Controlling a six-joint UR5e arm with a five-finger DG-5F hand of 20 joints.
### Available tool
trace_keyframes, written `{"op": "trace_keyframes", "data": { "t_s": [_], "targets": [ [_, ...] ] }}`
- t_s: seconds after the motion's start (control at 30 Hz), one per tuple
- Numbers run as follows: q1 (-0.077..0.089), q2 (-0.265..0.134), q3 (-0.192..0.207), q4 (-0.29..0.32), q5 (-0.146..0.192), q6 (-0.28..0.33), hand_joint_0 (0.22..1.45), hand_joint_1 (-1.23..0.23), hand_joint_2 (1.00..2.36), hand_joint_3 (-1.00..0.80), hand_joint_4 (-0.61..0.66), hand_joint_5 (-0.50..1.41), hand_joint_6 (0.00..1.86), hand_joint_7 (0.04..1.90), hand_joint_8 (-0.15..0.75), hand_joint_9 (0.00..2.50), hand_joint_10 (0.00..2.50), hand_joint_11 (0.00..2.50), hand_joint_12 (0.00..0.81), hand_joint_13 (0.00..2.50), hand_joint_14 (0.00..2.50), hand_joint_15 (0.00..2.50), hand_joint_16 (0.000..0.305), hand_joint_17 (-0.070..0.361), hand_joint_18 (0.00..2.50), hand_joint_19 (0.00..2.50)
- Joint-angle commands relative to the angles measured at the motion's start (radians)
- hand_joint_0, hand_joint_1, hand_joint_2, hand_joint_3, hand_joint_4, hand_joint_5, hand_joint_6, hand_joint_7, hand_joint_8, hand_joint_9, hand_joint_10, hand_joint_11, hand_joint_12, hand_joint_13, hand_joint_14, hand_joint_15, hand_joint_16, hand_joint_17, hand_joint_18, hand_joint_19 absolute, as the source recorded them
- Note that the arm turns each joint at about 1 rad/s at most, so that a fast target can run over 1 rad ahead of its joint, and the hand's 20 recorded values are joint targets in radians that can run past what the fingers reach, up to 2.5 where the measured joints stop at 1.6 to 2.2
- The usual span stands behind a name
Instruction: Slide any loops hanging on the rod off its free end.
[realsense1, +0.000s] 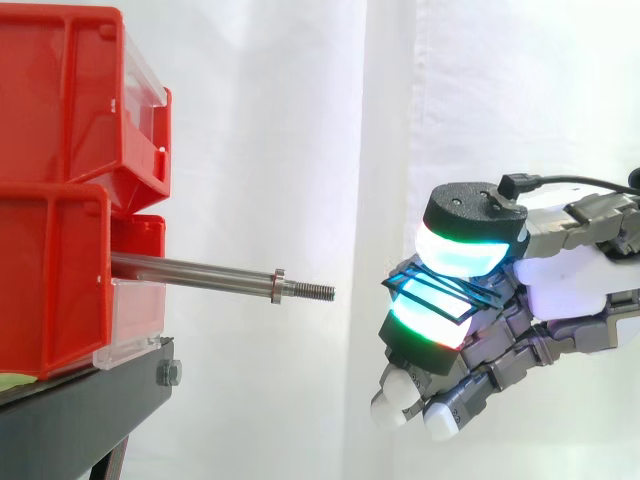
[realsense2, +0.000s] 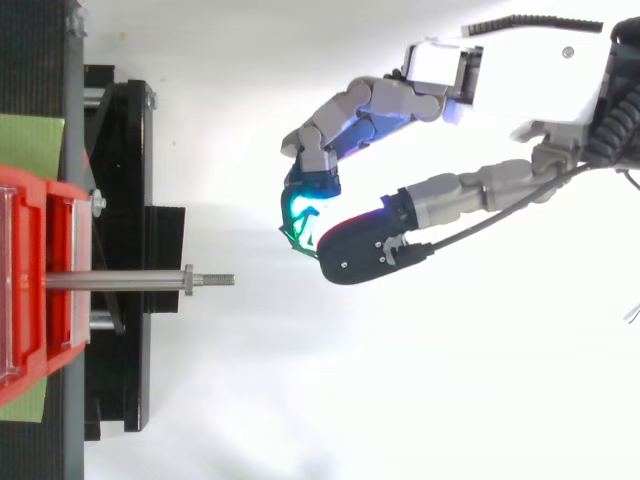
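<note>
A bare steel rod (realsense1: 200, 270) sticks out to the right from the red bins (realsense1: 60, 190), ending in a collar and a threaded tip (realsense1: 312, 291). The same rod (realsense2: 130, 281) shows from above with nothing hanging on it. My hand (realsense1: 520, 300) hovers to the right of the tip, clear of the rod. Between the thumb's glowing pad and a finger pad it pinches thin dark loops (realsense1: 440, 292). From above, the loops (realsense2: 300, 238) show at the pinch, just right of and slightly above the rod tip (realsense2: 222, 280).
The red bins rest on a black stand (realsense1: 90, 410), with its frame (realsense2: 130, 330) seen from above. A green sheet (realsense2: 30, 145) lies under the bins. A white curtain backs the scene.
</note>
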Motion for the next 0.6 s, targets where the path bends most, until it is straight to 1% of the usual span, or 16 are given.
{"op": "trace_keyframes", "data": {
  "t_s": [0.0,0.03,0.1,0.23,0.3,0.33,0.37,0.53,0.57],
  "targets": [
    [0.0,0.001,-0.001,-0.001,0.0,0.003,0.55,-0.72,1.02,-0.11,0.11,-0.15,0.91,1.06,0.273,0.64,0.02,0.43,0.335,0.45,0.01,0.2,0.047,0.107,0.45,0.3],
    [0.0,0.001,-0.001,-0.001,0.0,0.003,0.55,-0.73,1.02,-0.1,0.09,-0.15,0.92,1.04,0.273,0.64,0.02,0.42,0.335,0.45,0.01,0.2,0.047,0.107,0.45,0.3],
    [0.001,-0.001,0.001,-0.003,0.0,0.003,0.56,-0.75,1.02,-0.12,0.08,-0.16,0.93,0.99,0.272,0.63,0.02,0.43,0.336,0.45,0.01,0.2,0.047,0.107,0.46,0.31],
    [0.0,0.001,0.001,-0.003,0.0,0.007,0.58,-0.79,1.01,-0.33,0.15,-0.17,0.93,0.94,0.268,0.63,0.02,0.43,0.335,0.45,0.01,0.2,0.048,0.107,0.47,0.31],
    [-0.002,0.001,0.002,-0.003,0.0,0.01,0.56,-0.75,1.01,-0.41,0.16,-0.17,0.92,0.91,0.267,0.63,0.02,0.42,0.338,0.46,0.01,0.19,0.048,0.109,0.49,0.31],
    [-0.002,-0.001,0.007,-0.006,-0.002,0.01,0.55,-0.71,1.0,-0.45,0.16,-0.16,0.92,0.89,0.268,0.63,0.02,0.43,0.339,0.46,0.01,0.2,0.049,0.11,0.49,0.31],
    [-0.002,-0.001,0.009,-0.01,-0.002,0.012,0.54,-0.64,1.0,-0.49,0.15,-0.16,0.91,0.92,0.273,0.65,0.02,0.42,0.341,0.46,0.01,0.2,0.049,0.111,0.49,0.31],
    [-0.002,0.001,0.013,-0.019,-0.003,0.01,0.55,-0.49,1.0,-0.5,0.14,-0.14,0.89,0.98,0.266,0.7,0.02,0.42,0.334,0.46,0.01,0.19,0.048,0.108,0.48,0.32],
    [-0.002,0.001,0.013,-0.019,-0.003,0.012,0.56,-0.48,1.0,-0.45,0.13,-0.14,0.89,0.98,0.266,0.7,0.02,0.41,0.332,0.46,0.01,0.19,0.047,0.107,0.48,0.32]
  ]
}}
